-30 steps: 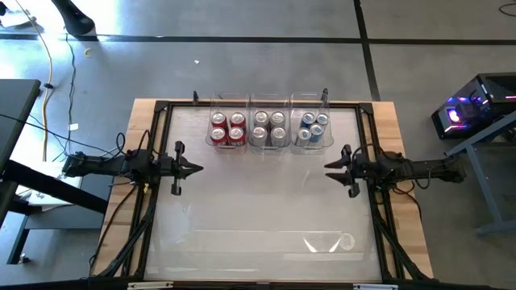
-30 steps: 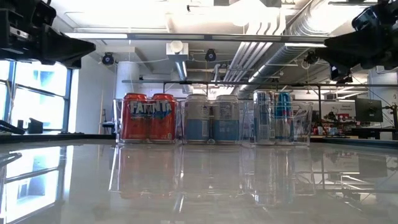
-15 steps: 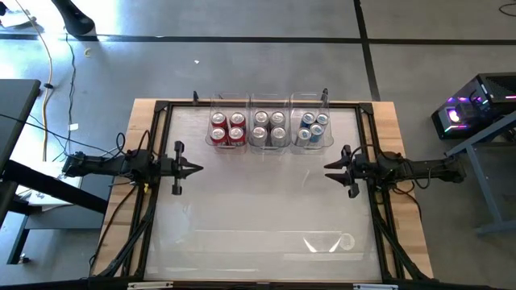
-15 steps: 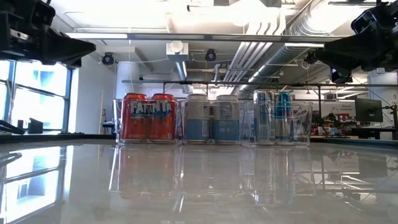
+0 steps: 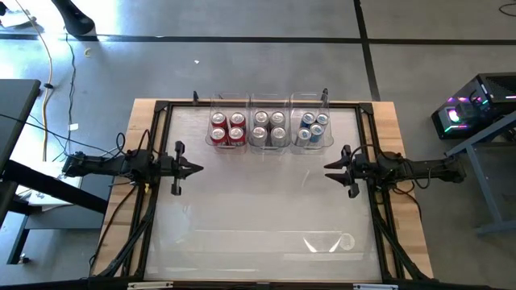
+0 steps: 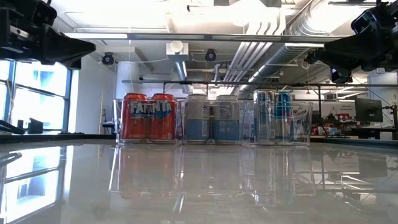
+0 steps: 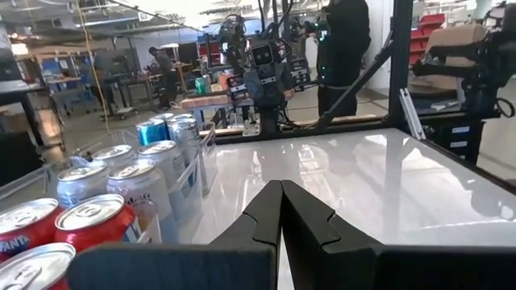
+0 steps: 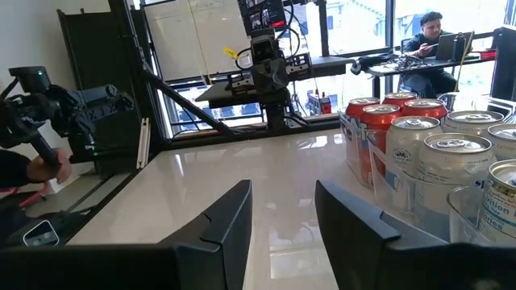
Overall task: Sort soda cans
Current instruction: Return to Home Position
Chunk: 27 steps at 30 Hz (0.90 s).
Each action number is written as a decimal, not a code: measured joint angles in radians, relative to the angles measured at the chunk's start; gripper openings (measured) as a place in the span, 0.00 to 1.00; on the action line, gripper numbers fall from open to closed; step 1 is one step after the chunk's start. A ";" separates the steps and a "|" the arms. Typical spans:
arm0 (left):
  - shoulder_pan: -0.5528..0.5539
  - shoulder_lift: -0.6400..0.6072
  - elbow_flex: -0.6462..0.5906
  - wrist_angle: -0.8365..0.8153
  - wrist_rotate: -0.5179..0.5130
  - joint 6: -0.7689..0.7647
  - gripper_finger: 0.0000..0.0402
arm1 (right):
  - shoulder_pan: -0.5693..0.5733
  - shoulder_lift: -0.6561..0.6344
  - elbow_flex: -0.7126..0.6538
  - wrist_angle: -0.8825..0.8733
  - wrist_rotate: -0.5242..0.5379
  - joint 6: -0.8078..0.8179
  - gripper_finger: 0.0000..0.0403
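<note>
I am reading the soda cans as sorted, upright by colour in clear bins, the left gripper pinched empty off their red end, the right gripper parted, empty, off their blue end, equally near.

Robotics lab or workshop: exposed ceiling ducts, concrete floor, large windows, whiteboard, red bin shelves, person at desk.

right end effector fingers spread apart, nothing between. glossy white surface ahead. red soda cans beside silver soda cans, packed in clear bin. other arm across surface. person seated far back.
</note>
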 joint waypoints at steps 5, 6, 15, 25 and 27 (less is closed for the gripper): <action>0.000 0.000 0.000 0.000 0.000 0.009 0.00 | 0.000 0.000 0.000 0.000 0.000 0.000 0.33; 0.000 0.000 0.000 0.000 0.000 0.008 0.00 | 0.000 0.000 0.000 0.000 0.000 0.000 0.33; 0.000 0.000 0.000 0.000 0.000 0.010 0.00 | 0.000 0.000 0.000 0.000 0.000 0.000 0.33; 0.000 0.000 0.000 0.000 0.000 0.010 0.00 | 0.000 0.000 0.000 0.000 0.000 0.000 0.33; 0.000 0.000 0.000 0.000 0.000 0.010 0.00 | 0.000 0.000 0.000 0.000 0.000 0.000 0.33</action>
